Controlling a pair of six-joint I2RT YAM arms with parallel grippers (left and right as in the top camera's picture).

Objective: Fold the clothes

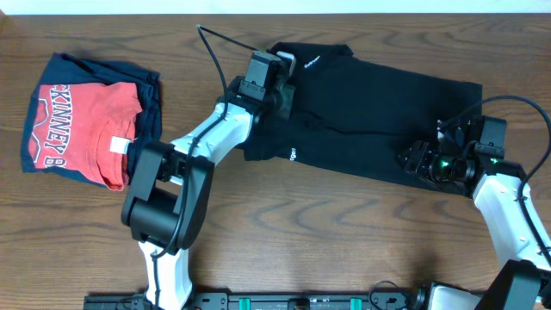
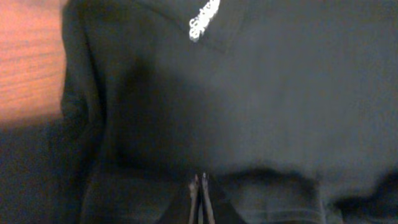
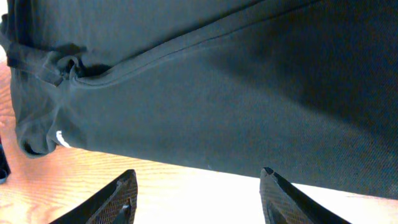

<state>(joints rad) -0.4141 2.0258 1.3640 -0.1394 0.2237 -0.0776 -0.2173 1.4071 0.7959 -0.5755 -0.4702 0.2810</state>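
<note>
Count: one red T-shirt (image 1: 86, 125), one navy garment (image 1: 151, 95), one black shirt (image 1: 379, 112), two arms and two grippers, all on or over one wooden table (image 1: 344, 241).
Pile at far left: the red T-shirt lies folded on top of the folded navy garment, well apart from the black shirt.
Left arm (image 1: 207, 138): it rises from the near edge, left of centre, and stretches up and to the right as far as the black shirt's upper left corner.
Left gripper (image 2: 200, 196): the fingers are pressed tight together, tips down at a ridge of black cloth. I cannot tell whether any cloth is nipped between them.
Black shirt: it lies spread across the middle and right of the table. The white lettering (image 1: 310, 62) at the neck is just beside the left gripper, and a white mark (image 1: 292, 154) sits at the near left edge.
Right gripper (image 3: 199, 193): the fingers (image 3: 121, 199) are released and stand well apart with nothing between them, at the shirt's near right edge.
Right arm (image 1: 504, 198): it comes in from the near right corner, with the wrist pointing left.
</note>
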